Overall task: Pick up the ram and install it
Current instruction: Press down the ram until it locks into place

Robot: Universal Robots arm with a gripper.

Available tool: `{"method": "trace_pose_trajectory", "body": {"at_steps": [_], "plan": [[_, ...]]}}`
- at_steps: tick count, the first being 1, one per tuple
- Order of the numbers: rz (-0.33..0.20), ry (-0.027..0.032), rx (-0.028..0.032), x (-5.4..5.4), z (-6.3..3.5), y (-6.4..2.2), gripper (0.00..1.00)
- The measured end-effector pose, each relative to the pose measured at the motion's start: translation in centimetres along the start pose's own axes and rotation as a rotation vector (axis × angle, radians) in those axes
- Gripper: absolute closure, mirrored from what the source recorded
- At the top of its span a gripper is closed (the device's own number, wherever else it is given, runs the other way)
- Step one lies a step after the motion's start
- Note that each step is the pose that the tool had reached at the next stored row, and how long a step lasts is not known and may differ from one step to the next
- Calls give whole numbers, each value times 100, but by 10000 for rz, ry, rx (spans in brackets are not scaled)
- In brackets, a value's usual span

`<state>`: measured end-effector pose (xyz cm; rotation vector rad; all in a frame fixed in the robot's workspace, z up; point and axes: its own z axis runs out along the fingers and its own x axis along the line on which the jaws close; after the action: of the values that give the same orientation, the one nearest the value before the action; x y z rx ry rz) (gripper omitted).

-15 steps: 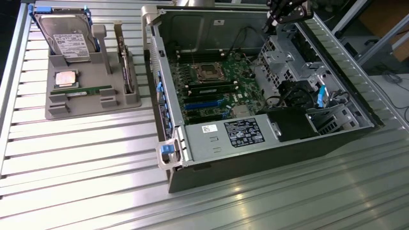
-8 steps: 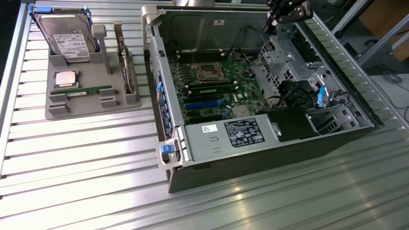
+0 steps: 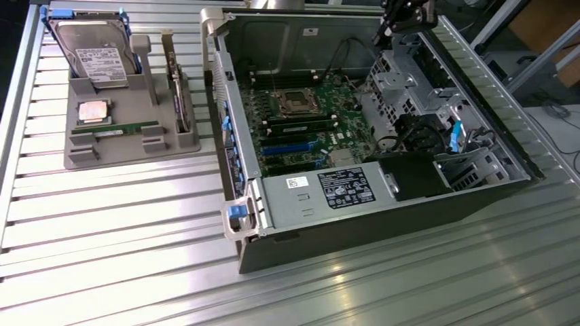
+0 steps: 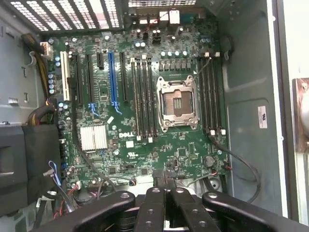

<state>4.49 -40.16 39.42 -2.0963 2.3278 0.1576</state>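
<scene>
Green ram (image 3: 122,129) lies on the grey tray (image 3: 81,159), well apart from the shut tool (image 3: 403,24).

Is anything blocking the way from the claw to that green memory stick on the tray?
Yes: the case wall. The shut gripper hangs above the open case's far end, and the ram lies on the tray beyond that wall.

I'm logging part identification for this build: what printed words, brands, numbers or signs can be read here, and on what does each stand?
"DELL" – white print on the motherboard, beside the silver heatsink.
White label on the power supply: text too small to read.
White sticker on the case wall: a mark, unreadable.
Label on the hard drive: blurred, unreadable.
Sticker on the ram in the grey tray: unreadable.
</scene>
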Motion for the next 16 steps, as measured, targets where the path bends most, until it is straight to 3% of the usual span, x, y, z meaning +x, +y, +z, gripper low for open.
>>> {"method": "trace_pose_trajectory", "body": {"at_steps": [7, 16], "plan": [[1401, 160, 127, 1, 15, -2, 89], [3003, 272, 257, 3, 44, -4, 89]]}}
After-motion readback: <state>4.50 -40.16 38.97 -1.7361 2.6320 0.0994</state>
